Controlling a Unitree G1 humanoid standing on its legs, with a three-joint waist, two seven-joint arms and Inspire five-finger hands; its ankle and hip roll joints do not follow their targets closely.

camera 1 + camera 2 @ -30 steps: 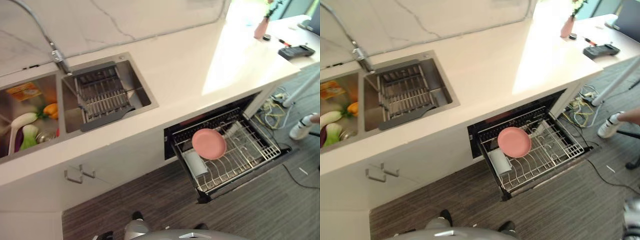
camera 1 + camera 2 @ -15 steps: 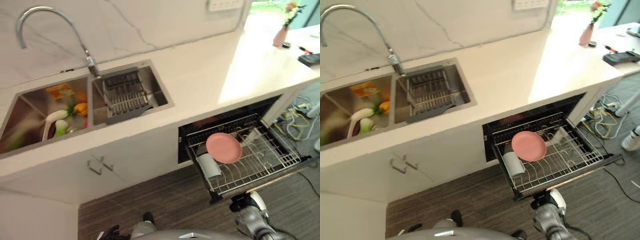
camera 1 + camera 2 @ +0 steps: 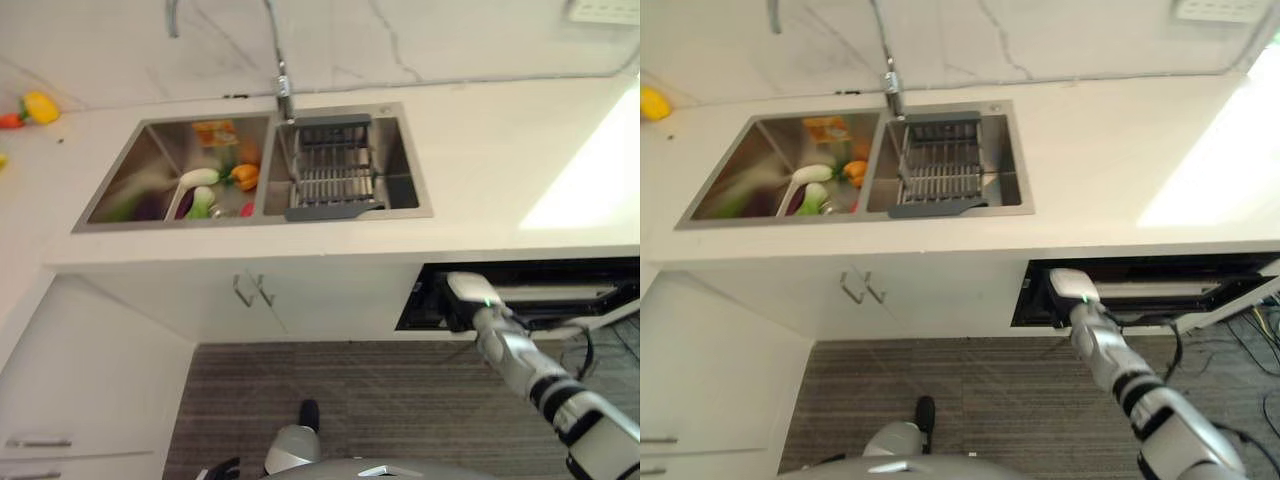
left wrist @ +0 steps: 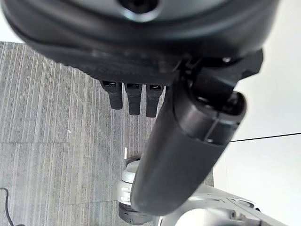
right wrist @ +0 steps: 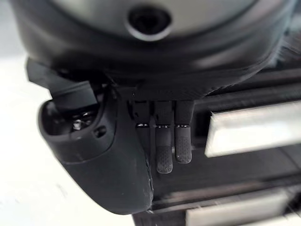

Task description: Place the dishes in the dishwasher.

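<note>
Now the dishwasher (image 3: 530, 300) shows as a dark, wide slot under the counter (image 3: 500, 170) at the right of the frame, its long axis running left to right along the counter's front edge. The rack and its dishes cannot be made out inside the opening. The right arm comes up from the lower right corner, and the right hand (image 5: 160, 141) is at the left end of that opening; in its wrist view the fingers (image 5: 164, 150) are closed, thumb drawn in beside them, holding nothing, with dark rails of the machine beyond them. The left hand (image 4: 141, 101) hangs over the striped floor (image 3: 380, 400), fingers straight, empty.

Open floor lies below the cabinet fronts, between the white drawers at lower left and the arm at right. The double sink (image 3: 250, 165) sits in the upper middle, a metal drain rack (image 3: 330, 175) in its right basin and vegetables (image 3: 215, 185) in its left.

Compared with half a second earlier, the whole view has swung left: the pulled-out rack with the pink plate no longer shows, and the right arm reaches further into frame.
</note>
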